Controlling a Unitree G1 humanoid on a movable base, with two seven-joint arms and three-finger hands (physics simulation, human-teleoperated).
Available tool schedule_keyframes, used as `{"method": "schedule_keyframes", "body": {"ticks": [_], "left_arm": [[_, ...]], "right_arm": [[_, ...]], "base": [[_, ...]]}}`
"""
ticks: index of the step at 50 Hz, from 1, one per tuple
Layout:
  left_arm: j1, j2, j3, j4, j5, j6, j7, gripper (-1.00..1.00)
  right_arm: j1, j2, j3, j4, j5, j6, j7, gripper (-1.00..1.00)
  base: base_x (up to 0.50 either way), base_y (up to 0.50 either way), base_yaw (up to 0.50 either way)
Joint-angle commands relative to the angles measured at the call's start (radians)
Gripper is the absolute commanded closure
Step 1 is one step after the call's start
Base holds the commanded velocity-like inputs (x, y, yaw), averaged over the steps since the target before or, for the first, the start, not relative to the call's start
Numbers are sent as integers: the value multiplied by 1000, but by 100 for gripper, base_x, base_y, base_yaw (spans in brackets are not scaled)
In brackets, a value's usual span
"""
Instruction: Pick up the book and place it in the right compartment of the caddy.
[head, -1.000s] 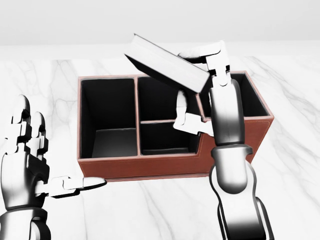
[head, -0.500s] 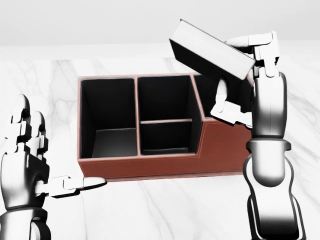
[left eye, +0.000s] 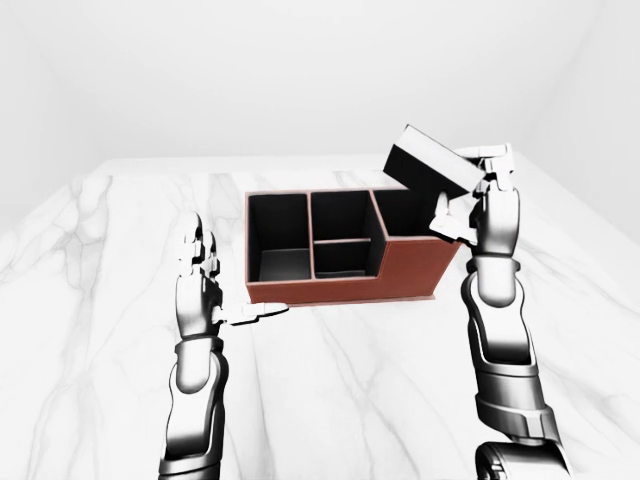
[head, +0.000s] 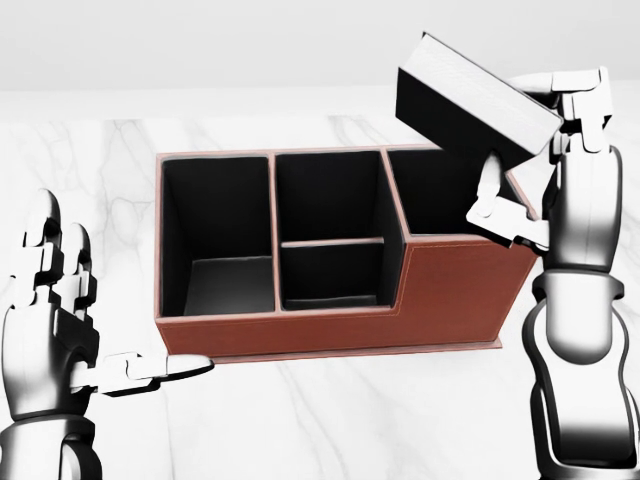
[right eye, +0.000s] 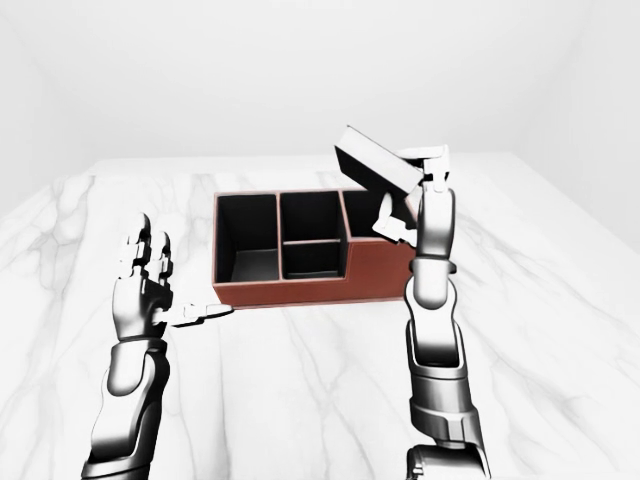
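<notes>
Book (head: 470, 108): closed, dark cover, pale page edge showing along its upper side. Judged rigid and blocky, moderate weight for its size; the cover looks smooth, so likely to slip if pinched lightly. Not fragile. Best hold is across the thickness near one end, which is where it is taken now.

Position relative to hand: the book is held aloft in the right hand (head: 545, 160), clamped at its right end between the upper fingers (head: 575, 95) on top and the thumb-side finger (head: 495, 210) below. It projects up and to the left of the hand in the head view, tilted, with its free corner highest. A long overhang on one side of the grip, so I judge some tendency to pivot.

Caddy (head: 300, 330): brown walls, dark interior, on the marble table (head: 350, 430). Its right compartment (head: 440, 195) lies directly beneath and just left of the right hand; the book hangs over it, apart from the rim, not yet lowered in.

Left hand (head: 55, 330): empty, fingers spread upright, one finger extended toward the caddy's lower left corner; cannot tell whether it touches.
</notes>
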Motion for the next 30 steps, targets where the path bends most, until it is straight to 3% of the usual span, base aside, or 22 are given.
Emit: {"method": "schedule_keyframes", "body": {"ticks": [1, 30], "left_arm": [[3, -2, 0, -1, -9, 0, -16, -100], [-2, -1, -1, 25, -7, 0, -16, -100]], "right_arm": [[10, -24, -41, -28, 123, -33, -12, 100], [51, -10, -46, -139, 146, 13, -17, 100]], "base": [[0, 0, 0], [0, 0, 0]]}}
